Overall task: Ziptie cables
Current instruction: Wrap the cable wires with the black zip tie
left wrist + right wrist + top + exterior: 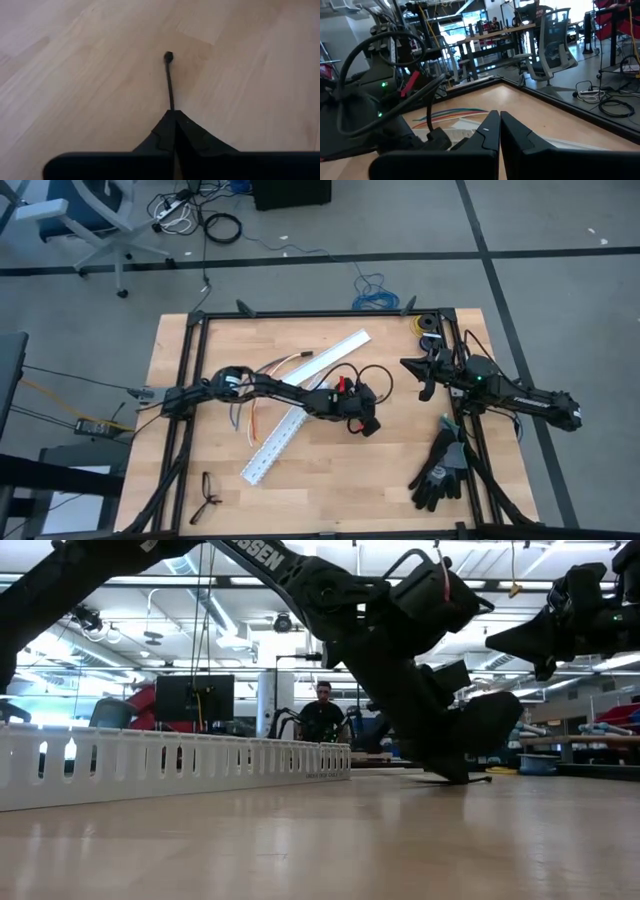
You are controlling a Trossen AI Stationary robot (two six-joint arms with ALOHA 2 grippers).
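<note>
My left claw (174, 120) is pinched tight on the ziptie (169, 80), low at the table's (400, 480) middle, its head end poking out free for threading. The cables (255, 415) lie toward the left edge. My right claw (495, 131), closed and empty, waits near the right edge.

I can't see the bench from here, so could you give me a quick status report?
Left gripper low at table centre, shut on ziptie. Right gripper raised at right edge, shut, empty. Cables loose beside white duct. Nothing in the way.
</note>
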